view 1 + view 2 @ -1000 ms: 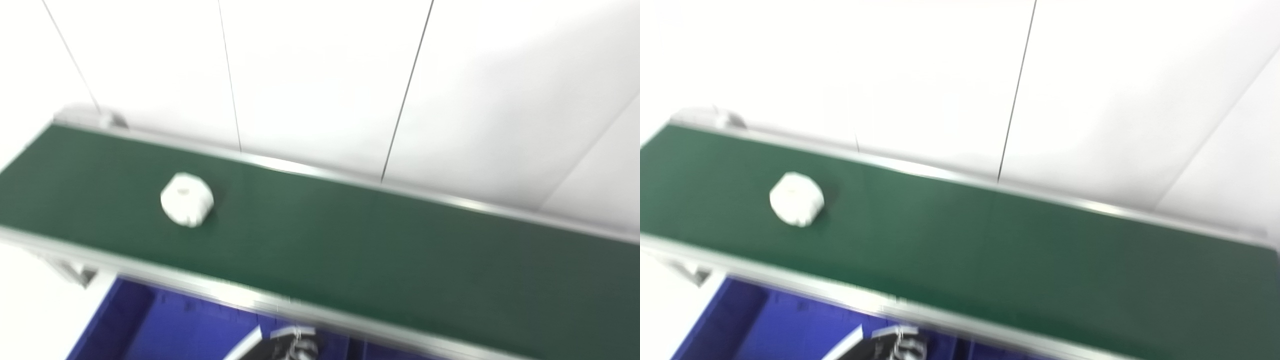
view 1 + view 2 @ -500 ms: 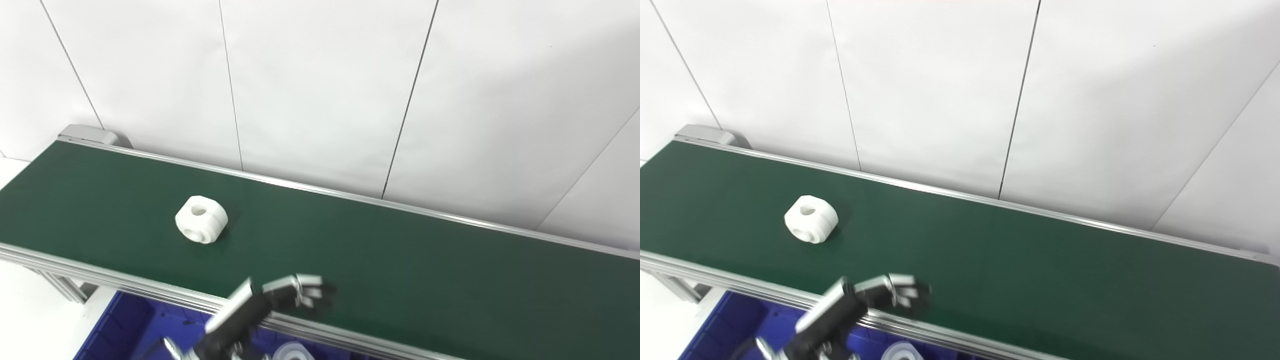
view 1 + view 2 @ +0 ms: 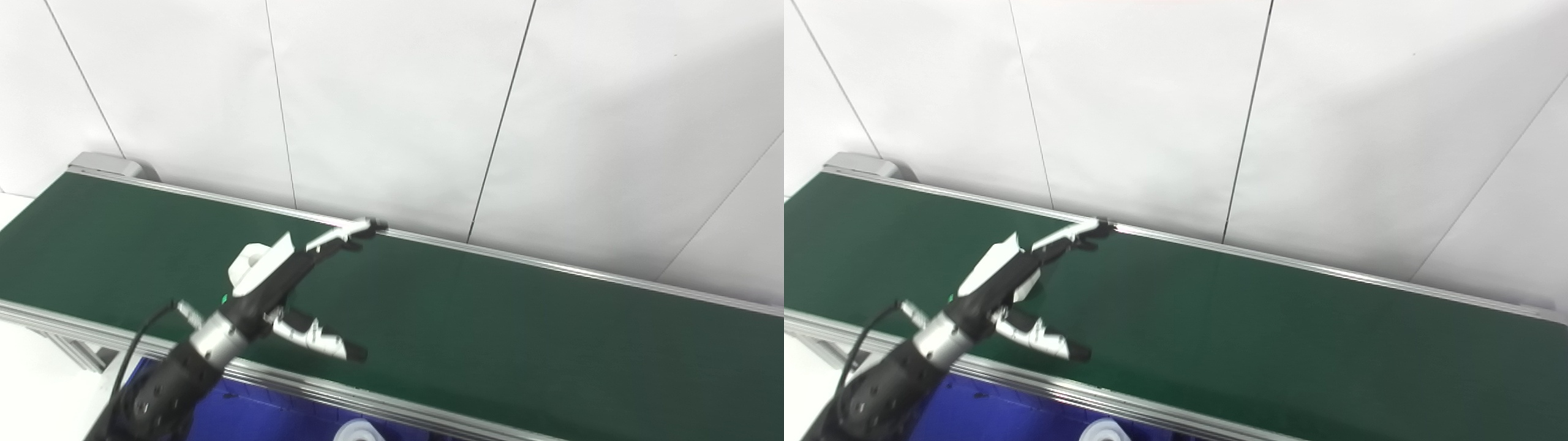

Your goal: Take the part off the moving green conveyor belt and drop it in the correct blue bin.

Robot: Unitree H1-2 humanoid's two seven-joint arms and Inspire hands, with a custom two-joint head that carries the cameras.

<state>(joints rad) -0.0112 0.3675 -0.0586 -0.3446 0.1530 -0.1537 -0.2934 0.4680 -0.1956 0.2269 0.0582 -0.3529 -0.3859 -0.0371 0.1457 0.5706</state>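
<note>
A white ring-shaped part (image 3: 247, 258) lies on the green conveyor belt (image 3: 490, 318), left of the middle. My left hand (image 3: 288, 282) reaches over the belt just in front of the part and hides most of it. The hand is open, its fingers stretched toward the belt's far rail and its thumb (image 3: 318, 340) spread toward the near rail. In the right eye view only a sliver of the part (image 3: 1030, 285) shows behind the hand (image 3: 1020, 278). My right hand is out of view.
A blue bin (image 3: 263, 419) sits below the belt's near rail (image 3: 380, 401), with a white part (image 3: 358, 432) in it. A white panelled wall stands right behind the belt's far rail (image 3: 551, 269). The belt's end housing (image 3: 104, 164) is at the far left.
My left hand has risen from below the near rail, moved out over the belt and opened wide. The part has drifted right and is now mostly hidden behind it. The camera steadied.
</note>
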